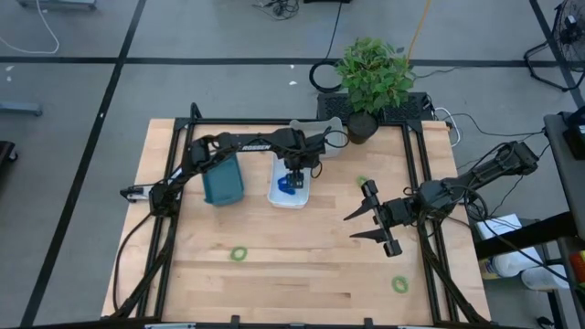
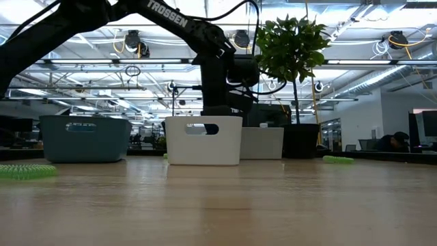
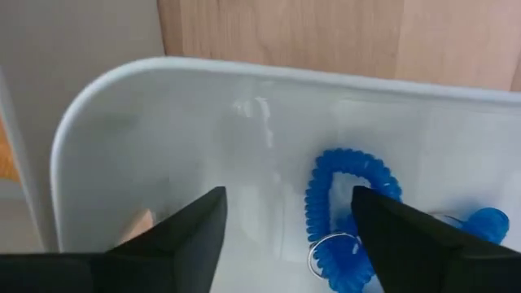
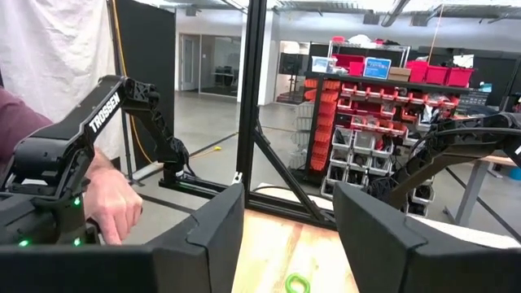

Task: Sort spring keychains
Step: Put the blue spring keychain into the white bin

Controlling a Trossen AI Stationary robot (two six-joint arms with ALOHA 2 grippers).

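High view shows the white tray [image 1: 277, 195] mid-table, the left gripper [image 3: 285, 236] parted and empty above blue spring keychains [image 3: 346, 216] inside. Lift straight out without snagging coils. Right gripper [image 1: 373, 225], open and empty, waits near green spring keychains [image 1: 399, 284].

Bright, even light falls from rows of ceiling lamps [image 2: 130, 41] that glare white in the low view, leaving the dark robot arm [image 2: 171, 20] and the leafy green potted plant [image 2: 290, 48] nearly in silhouette. The pale wooden counter [image 2: 225, 205] blurs close to that camera. From above, shadows are soft and faint. The glossy white plastic tray [image 3: 163, 122] carries a small sheen, and the near black fingers [image 3: 179, 244] are soft-edged.
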